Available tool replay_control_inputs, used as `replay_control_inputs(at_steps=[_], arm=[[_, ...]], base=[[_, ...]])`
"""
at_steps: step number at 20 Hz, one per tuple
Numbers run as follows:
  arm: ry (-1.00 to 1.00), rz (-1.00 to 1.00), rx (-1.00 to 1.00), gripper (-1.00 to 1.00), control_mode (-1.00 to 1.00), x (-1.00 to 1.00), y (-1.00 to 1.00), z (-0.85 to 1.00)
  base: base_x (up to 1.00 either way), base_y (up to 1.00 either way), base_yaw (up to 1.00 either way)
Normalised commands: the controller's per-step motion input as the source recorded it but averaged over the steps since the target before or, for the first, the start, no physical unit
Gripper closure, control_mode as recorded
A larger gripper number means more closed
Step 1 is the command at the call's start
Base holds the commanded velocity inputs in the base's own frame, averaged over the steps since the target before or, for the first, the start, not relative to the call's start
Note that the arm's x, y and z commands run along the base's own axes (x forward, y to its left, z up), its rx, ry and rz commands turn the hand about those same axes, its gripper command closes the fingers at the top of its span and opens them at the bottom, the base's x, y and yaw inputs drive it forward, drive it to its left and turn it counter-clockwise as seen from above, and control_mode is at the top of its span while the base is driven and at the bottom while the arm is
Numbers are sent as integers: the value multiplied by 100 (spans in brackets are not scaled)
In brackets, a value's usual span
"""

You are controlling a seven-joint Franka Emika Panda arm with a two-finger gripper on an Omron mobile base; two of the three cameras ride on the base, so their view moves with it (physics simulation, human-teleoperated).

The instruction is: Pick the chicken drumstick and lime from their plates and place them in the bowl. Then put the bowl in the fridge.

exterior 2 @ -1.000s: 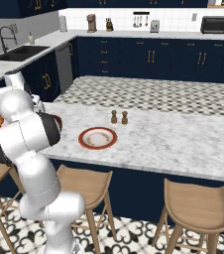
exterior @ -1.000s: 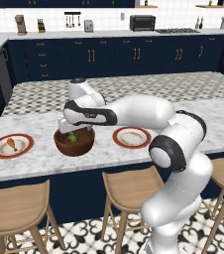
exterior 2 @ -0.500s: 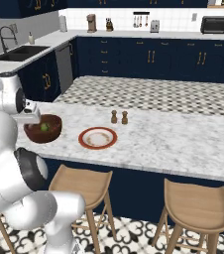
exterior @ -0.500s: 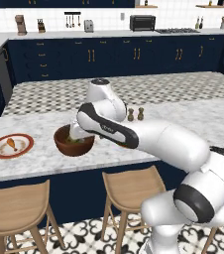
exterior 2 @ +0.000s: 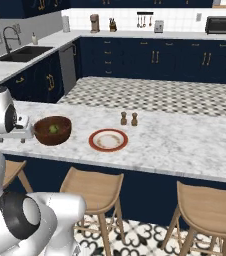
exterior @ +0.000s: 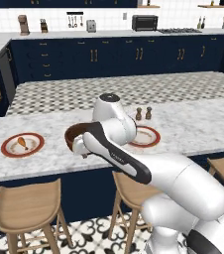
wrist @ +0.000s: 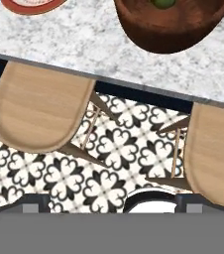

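**Gripper.** In the hand view the gripper [wrist: 112, 204] stands with its jaws spread wide and nothing between them. Its two dark fingertips [wrist: 32, 202] hang over the patterned floor and two stool seats, off the counter's front edge.

**Containers.** At 1 o'clock from the gripper, the bowl [wrist: 173, 30] sits on the marble island [wrist: 84, 39]. It is deep, round, thick-walled dark brown wood, and it holds one lime [wrist: 163, 3], small and green. The right base view shows the same lime [exterior 2: 53, 129] inside the bowl [exterior 2: 53, 137].

There are two flat round plates with white centres and red-orange rims. In the left base view, one plate [exterior: 7, 149] lies at 9 o'clock of the bowl [exterior: 74, 135], well apart. It carries the single chicken drumstick [exterior: 21, 144], orange-brown and tapering. The second plate [exterior: 151, 139] lies at 3 o'clock, partly behind the arm, and nothing shows on it.

**Surroundings.** Two small shakers [exterior: 143, 113] stand together at 12 o'clock of the second plate. Three wooden stools [exterior: 27, 203] line the island's front.
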Motion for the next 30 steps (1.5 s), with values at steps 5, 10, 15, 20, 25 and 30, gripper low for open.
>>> replay_control_inputs(at_steps=[5,10,15,20,25,30], arm=[[0,0,0,-100,100,0,0,0],[0,0,0,-100,100,0,0,0],[0,0,0,-100,100,0,0,0],[0,0,0,-100,100,0,0,0],[0,0,0,-100,100,0,0,0],[0,0,0,-100,100,0,0,0]], base=[[37,100,0],[80,63,-2],[85,9,-4],[69,81,0],[42,62,0],[-3,65,5]])
